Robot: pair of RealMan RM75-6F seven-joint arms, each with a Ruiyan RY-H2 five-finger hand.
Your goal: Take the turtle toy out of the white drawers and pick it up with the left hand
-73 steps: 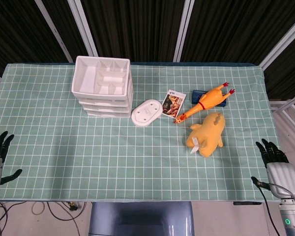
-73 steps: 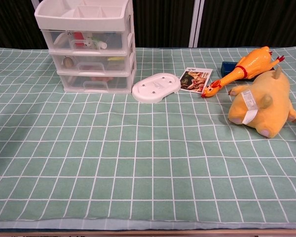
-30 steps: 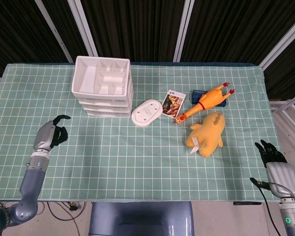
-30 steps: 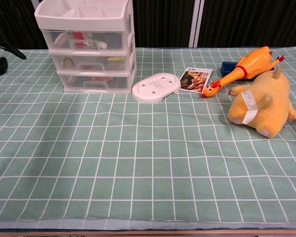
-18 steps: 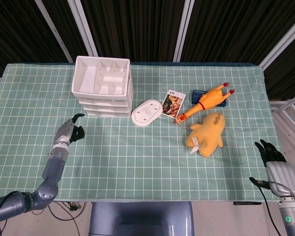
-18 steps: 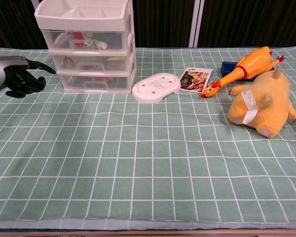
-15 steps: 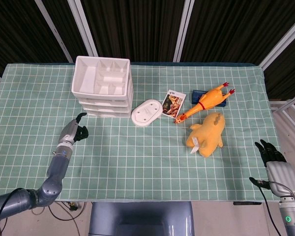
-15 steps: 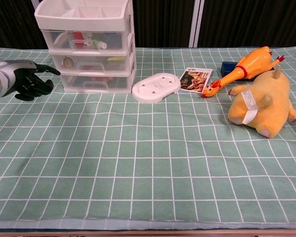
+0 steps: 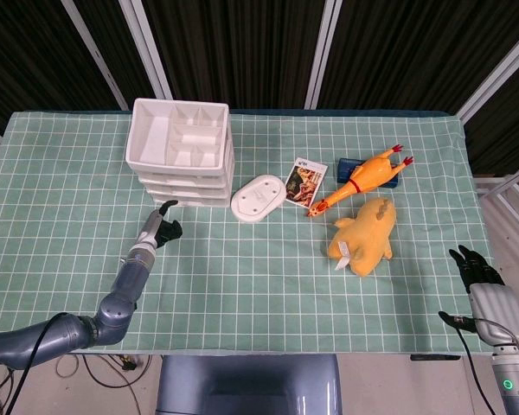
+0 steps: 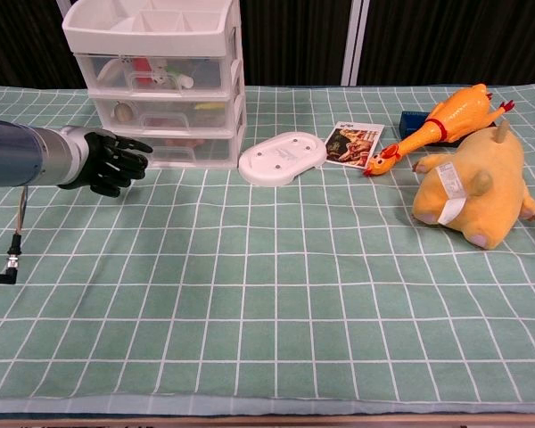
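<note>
Nothing is done yet: the empty, partly closed left hand [image 10: 114,161] hovers at seven o'clock of the closed white drawers [image 10: 165,98], where the turtle toy cannot be picked out.

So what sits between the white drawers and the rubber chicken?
In the head view, a white oval lid lies next to the white drawers, then a picture card, then the rubber chicken.
</note>
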